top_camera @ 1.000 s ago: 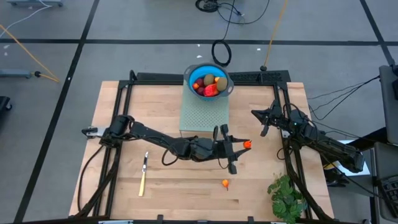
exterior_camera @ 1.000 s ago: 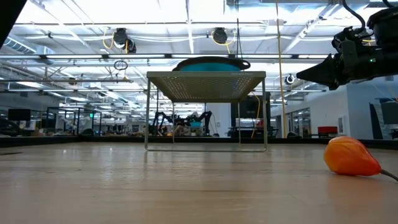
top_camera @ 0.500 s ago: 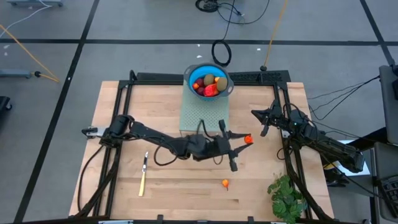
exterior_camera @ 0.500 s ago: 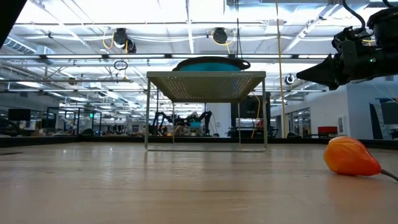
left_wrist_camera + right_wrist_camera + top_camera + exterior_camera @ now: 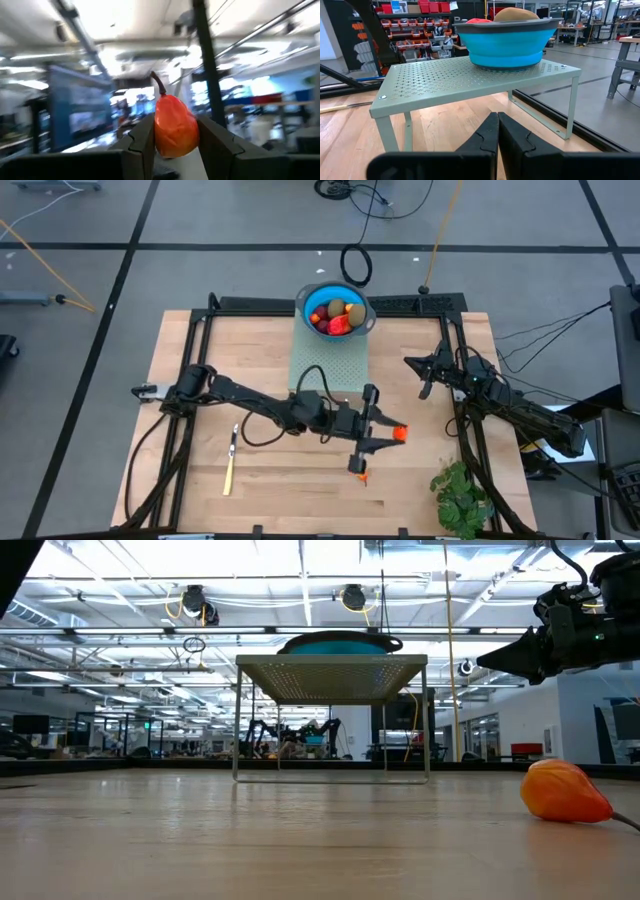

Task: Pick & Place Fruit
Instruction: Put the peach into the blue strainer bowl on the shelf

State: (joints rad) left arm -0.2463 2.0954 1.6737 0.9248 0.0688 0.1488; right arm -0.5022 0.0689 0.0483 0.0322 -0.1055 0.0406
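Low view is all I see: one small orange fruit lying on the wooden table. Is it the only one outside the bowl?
Observer: No. The left gripper is holding a second small orange fruit with a stem.
Operator: What's inside the blue bowl?
Observer: The round blue bowl holds red, orange and brownish-olive fruit pieces.
Operator: And the dark claw at top right?
Observer: That's the right gripper, shut and empty, facing the pale green perforated rack.

Overhead and table-level views share the blue bowl (image 5: 336, 308) on its rack (image 5: 332, 675).
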